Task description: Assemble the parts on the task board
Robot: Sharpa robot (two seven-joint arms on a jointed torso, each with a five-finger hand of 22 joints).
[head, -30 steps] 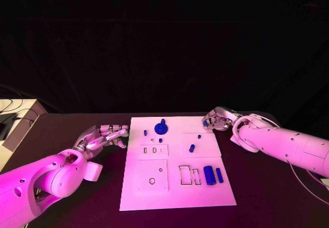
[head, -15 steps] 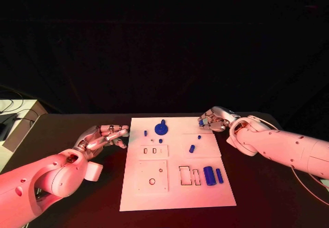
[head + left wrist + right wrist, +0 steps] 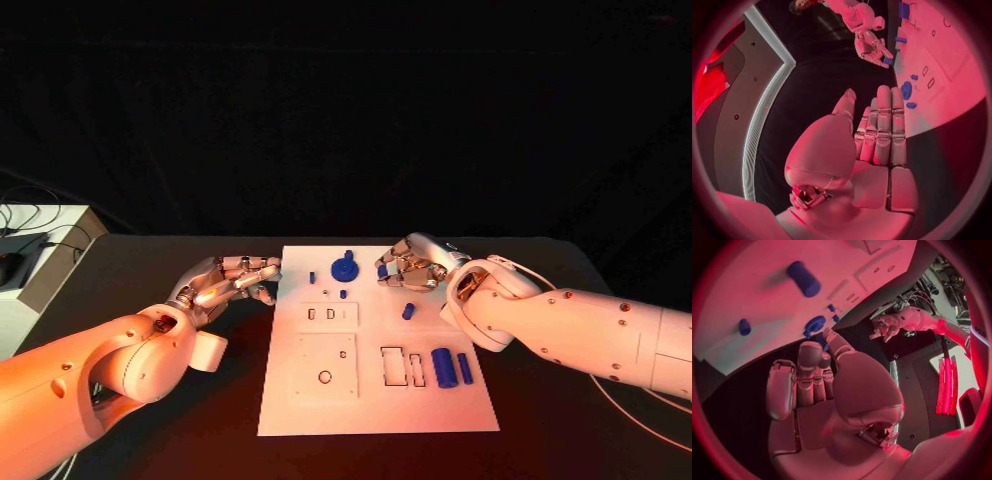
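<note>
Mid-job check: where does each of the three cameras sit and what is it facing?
Head view: on the robot's head, looking down at the task board; both arms show.
Left wrist view: behind the left hand, facing the board's edge.
Right wrist view: behind the right hand, over the board.
Shared: each wrist view shows the other hand, and both show the round blue part.

The left arm reaches in low, its left hand [image 3: 227, 280] holding nothing, fingers loosely extended side by side. The right arm stretches across from the other side, its right hand [image 3: 411, 265] curled, fingers drawn in around a small blue piece [image 3: 384, 270].
</note>
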